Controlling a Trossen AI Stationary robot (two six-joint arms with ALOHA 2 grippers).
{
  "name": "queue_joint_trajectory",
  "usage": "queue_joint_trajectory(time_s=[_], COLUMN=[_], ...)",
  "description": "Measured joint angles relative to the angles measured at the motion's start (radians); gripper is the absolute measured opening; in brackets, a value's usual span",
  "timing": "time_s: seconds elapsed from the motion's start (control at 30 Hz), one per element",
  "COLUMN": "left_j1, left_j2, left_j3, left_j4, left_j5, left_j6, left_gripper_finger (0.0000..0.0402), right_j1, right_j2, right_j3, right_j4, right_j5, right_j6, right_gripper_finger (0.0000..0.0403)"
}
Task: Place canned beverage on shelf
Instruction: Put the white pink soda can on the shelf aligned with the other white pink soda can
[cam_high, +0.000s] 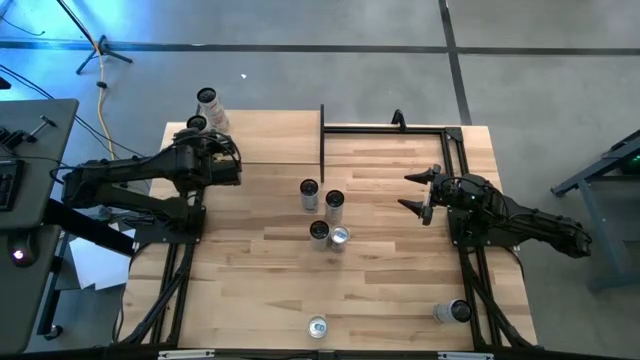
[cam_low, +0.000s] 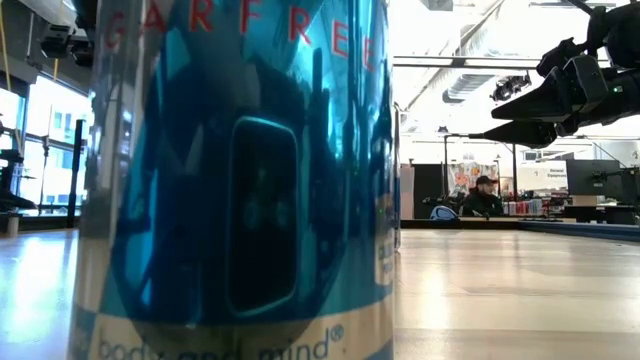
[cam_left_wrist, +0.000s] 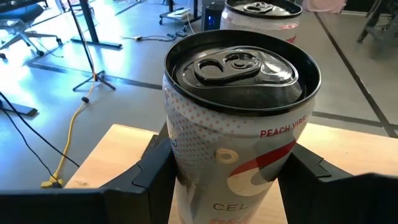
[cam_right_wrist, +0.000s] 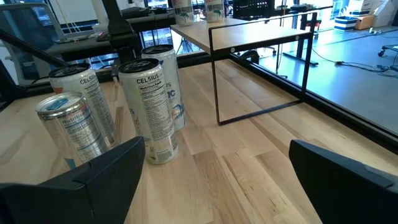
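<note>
My left gripper (cam_high: 207, 142) is at the table's far left, over the pale shelf board (cam_high: 270, 140), shut on a white can with a black top (cam_left_wrist: 239, 124), which also shows in the high view (cam_high: 197, 124). A second can (cam_high: 207, 97) stands just beyond it and also shows in the left wrist view (cam_left_wrist: 261, 15). My right gripper (cam_high: 420, 195) is open and empty above the table's right side; it also shows in the right wrist view (cam_right_wrist: 217, 186). It faces a cluster of several cans (cam_high: 325, 215) at the table's middle. My left gripper pinches the can's side wall between its two fingers, one finger (cam_left_wrist: 152, 171) on each opposite side, well below the rim. The fingers lie about level. The can stands upright between them. The can itself hides its bottom, so I cannot tell whether it rests on the board.
A bare black metal frame (cam_high: 390, 128) stands at the far right, next to the board. One can (cam_high: 317, 327) stands at the near edge and fills the low view (cam_low: 240, 180). Another can (cam_high: 452, 312) stands at the near right. A person sits in the room behind.
</note>
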Motion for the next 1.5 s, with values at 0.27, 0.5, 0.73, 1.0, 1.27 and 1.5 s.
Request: queue_joint_trajectory(time_s=[0.27, 0.5, 0.73, 1.0, 1.27, 1.5], left_j1=[0.037, 0.066, 0.081, 0.081, 0.081, 0.078], left_j2=[0.0, 0.0, 0.0, 0.0, 0.0, 0.0], left_j3=[0.0, 0.0, 0.002, 0.002, 0.002, 0.001], left_j4=[0.107, 0.121, 0.123, 0.123, 0.123, 0.122], left_j5=[0.011, 0.014, 0.032, 0.035, 0.039, 0.062], left_j6=[0.149, 0.189, 0.184, 0.169, 0.159, 0.135], left_gripper_finger=[0.0184, 0.0184, 0.0184, 0.0184, 0.0208, 0.0284], right_j1=[0.0, 0.0, 0.0, 0.0, 0.0, 0.0], right_j2=[0.0, 0.0, 0.0, 0.0, 0.0, 0.0], right_j3=[0.0, 0.0, 0.0, 0.0, 0.0, 0.0], right_j4=[0.0, 0.0, 0.0, 0.0, 0.0, 0.0], right_j5=[0.0, 0.0, 0.0, 0.0, 0.0, 0.0], right_j6=[0.0, 0.0, 0.0, 0.0, 0.0, 0.0], right_gripper_finger=[0.0387, 0.0387, 0.0387, 0.0387, 0.0387, 0.0387])
